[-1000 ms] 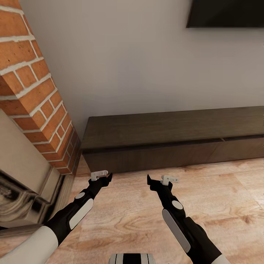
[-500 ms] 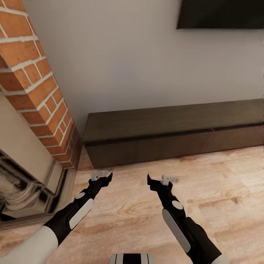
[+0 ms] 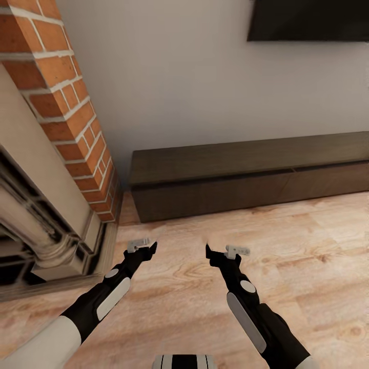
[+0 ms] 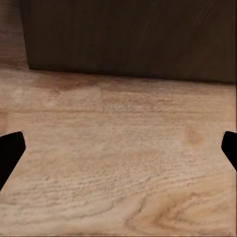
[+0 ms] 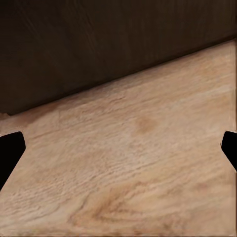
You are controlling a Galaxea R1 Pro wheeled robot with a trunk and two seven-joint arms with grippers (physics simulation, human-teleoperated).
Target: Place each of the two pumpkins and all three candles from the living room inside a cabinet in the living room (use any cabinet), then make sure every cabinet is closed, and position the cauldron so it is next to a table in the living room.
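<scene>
Wooden floor (image 3: 287, 246) ahead of you, brick fireplace (image 3: 66, 128) to your left, and the cabinet (image 3: 246, 174) sits low against the wall, fronts shut. Your left gripper (image 3: 148, 249) and right gripper (image 3: 212, 253) hover above the boards, both spread wide and empty.

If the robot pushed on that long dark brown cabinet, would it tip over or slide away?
Probably neither. The cabinet is long, low and flat on the wooden floor, so tipping looks unlikely. It appears heavy and stiff, with its back to the wall, so a push would likely not slide it.
</scene>
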